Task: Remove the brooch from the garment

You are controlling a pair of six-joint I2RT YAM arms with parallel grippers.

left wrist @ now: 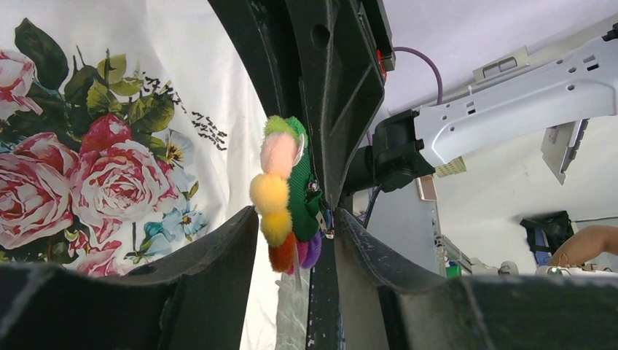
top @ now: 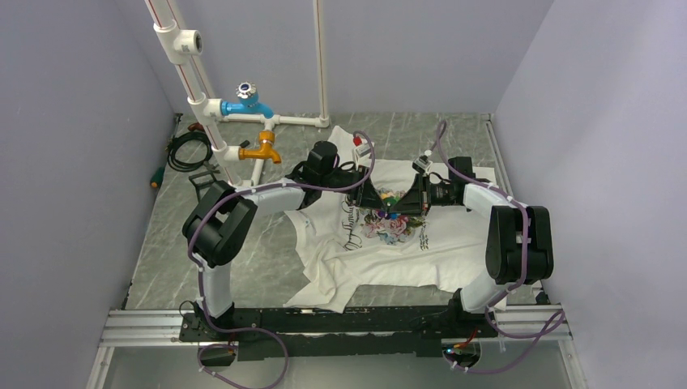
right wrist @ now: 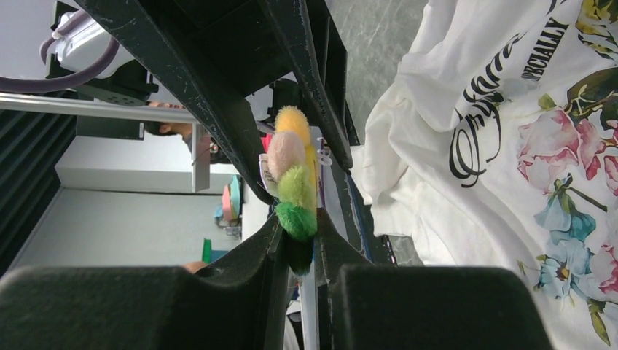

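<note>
The right gripper (right wrist: 299,244) has its two black fingers drawn narrow and pressed onto the dark green lower end of the brooch (right wrist: 295,182), a small round pin of fuzzy pompoms in yellow, pink, green, orange and purple. The left gripper (left wrist: 295,233) meets it from the opposite side. Its fingers are part open around the same brooch, one beside the yellow and orange pompoms and the other at the side with the metal clasp. The brooch is thus held by the right gripper alone, with the two grippers tip to tip. It is held up well above the T-shirt (top: 381,259), a white short-sleeved garment, over the upper edge of its printed bouquet of pink roses and blue flowers (top: 390,227). The pin is not fastened through the cloth.

The T-shirt lies rumpled and spread on the table (top: 162,243), a grey marbled surface, with black cursive lettering beside the print. At the back left stands a frame of white plastic pipes (top: 198,89). It carries a blue tap (top: 245,104) and an orange tap (top: 261,150), with a coil of black cable (top: 188,150) on the table beside it. Pale lilac walls (top: 73,162) close in three sides. An aluminium rail (top: 146,328) runs along the near edge under the arm bases.
</note>
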